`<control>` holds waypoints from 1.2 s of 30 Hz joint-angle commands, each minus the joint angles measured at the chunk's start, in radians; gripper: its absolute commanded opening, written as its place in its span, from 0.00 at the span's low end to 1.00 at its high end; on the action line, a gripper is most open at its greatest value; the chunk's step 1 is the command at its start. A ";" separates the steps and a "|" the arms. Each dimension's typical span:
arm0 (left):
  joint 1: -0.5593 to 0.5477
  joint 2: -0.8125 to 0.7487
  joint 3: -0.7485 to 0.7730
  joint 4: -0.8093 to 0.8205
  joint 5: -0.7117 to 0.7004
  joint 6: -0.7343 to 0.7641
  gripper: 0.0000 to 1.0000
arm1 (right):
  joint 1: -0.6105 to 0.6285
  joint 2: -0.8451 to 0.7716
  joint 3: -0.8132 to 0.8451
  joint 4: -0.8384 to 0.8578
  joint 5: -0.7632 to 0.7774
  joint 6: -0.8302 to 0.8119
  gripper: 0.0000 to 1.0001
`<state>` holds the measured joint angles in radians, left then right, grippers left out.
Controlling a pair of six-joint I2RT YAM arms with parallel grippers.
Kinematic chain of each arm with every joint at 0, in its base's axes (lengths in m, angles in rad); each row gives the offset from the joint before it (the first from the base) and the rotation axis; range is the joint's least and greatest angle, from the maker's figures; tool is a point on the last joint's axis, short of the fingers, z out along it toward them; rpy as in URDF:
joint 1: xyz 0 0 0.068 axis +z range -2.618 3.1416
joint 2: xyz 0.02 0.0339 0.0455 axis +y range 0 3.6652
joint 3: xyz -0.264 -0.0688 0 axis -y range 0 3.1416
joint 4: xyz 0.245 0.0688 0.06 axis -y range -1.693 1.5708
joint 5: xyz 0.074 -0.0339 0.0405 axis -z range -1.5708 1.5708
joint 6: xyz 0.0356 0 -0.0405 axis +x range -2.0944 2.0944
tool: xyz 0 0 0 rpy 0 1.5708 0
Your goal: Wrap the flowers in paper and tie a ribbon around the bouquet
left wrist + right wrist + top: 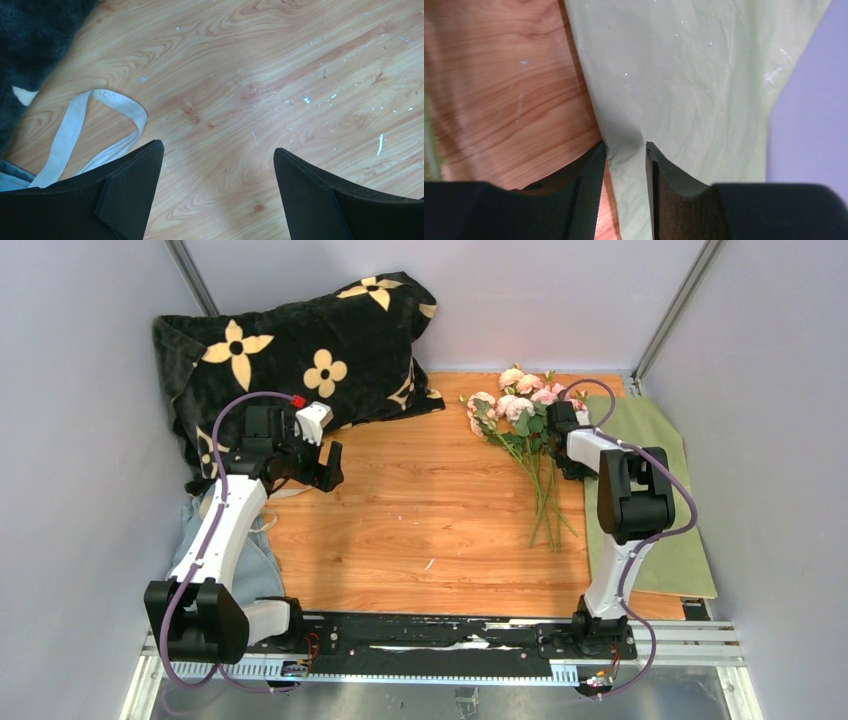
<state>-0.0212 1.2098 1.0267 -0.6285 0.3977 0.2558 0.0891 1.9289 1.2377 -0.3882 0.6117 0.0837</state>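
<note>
right wrist: paper edge inside right pincer

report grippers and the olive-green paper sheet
Left gripper open, cream fabric ribbon loop beside it. Right gripper part-open, straddling edge of olive-green paper sheet. Pink flower bunch beside it, not blocking.

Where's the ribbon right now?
Left wrist view: the ribbon lies looped on the wooden table, just left of the open left hand, beside the black pillow.
</note>
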 commanded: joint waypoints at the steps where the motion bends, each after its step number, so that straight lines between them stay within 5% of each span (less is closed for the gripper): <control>1: 0.003 -0.004 0.027 -0.013 0.022 -0.010 0.91 | -0.009 0.043 -0.021 -0.074 0.122 -0.010 0.36; 7: 0.003 -0.019 0.030 -0.016 0.028 0.002 0.91 | -0.025 -0.010 -0.059 -0.028 0.201 -0.003 0.00; 16: 0.003 -0.036 0.067 -0.042 0.063 0.025 0.91 | -0.005 -0.405 -0.128 -0.015 0.124 0.056 0.00; 23: 0.003 -0.039 0.105 -0.064 0.068 0.033 0.91 | 0.342 -0.664 -0.140 0.063 0.172 0.098 0.00; 29: 0.003 -0.049 0.130 -0.098 0.122 0.035 0.92 | 0.762 -0.517 -0.037 0.154 0.112 0.198 0.00; 36: 0.003 -0.013 0.136 -0.130 0.083 0.095 1.00 | 0.947 -0.121 0.203 0.244 -0.152 0.315 0.00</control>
<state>-0.0212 1.1828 1.1423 -0.7235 0.4889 0.3050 0.9821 1.6642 1.3304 -0.1989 0.5922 0.3038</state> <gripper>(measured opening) 0.985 0.006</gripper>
